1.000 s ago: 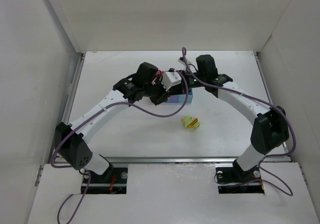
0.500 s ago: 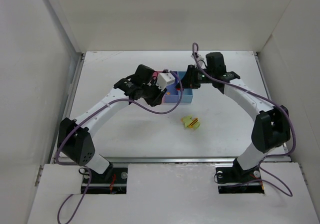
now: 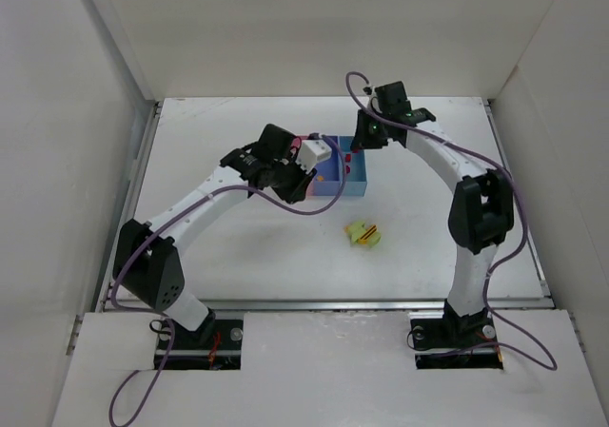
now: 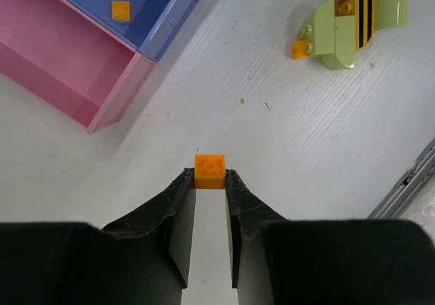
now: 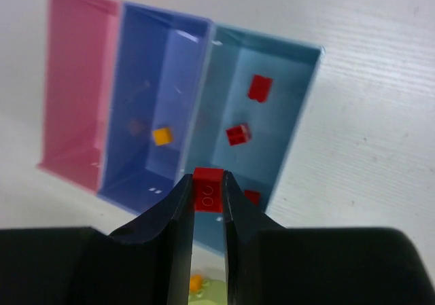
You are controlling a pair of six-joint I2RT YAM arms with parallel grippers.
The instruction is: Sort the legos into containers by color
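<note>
the left fingers (image 4: 189,185) are drawn in narrow and pinch an orange brick (image 4: 210,171) at their very tips, studs facing the wrist camera. the brick sits square between the two tips, poking out just past them, above the bare white surface (image 4: 285,149). ahead of the tips and off to the left stand the containers: the pink bin (image 4: 61,60) nearest, the medium blue bin (image 4: 160,26) joined to it on the far side, with a second orange brick (image 4: 121,10) lying on its floor. ahead and to the right of the tips, well apart from the bins, lies a clump (image 4: 346,26) of lime-green pieces with orange and dark parts, a small orange bit at its near left corner.

the right fingers (image 5: 185,191) are also narrow, clamped on a red brick (image 5: 208,188) held between the tips. seen from that wrist, the brick hangs over the near end of the row, about where the medium blue bin (image 5: 143,47) meets the light blue bin (image 5: 289,115); whether it is over one or the other cannot be told. beyond the tips and slightly right, three loose red bricks (image 5: 237,134) lie in the light blue bin. beyond and to the left, the second orange brick (image 5: 161,136) lies in the medium blue bin, and the pink bin (image 5: 75,81) stands furthest left.

from above, the wrists are apart, at opposite sides of the bins, and the clump (image 3: 363,234) lies nearer the arm bases, apart from either set of fingers.
</note>
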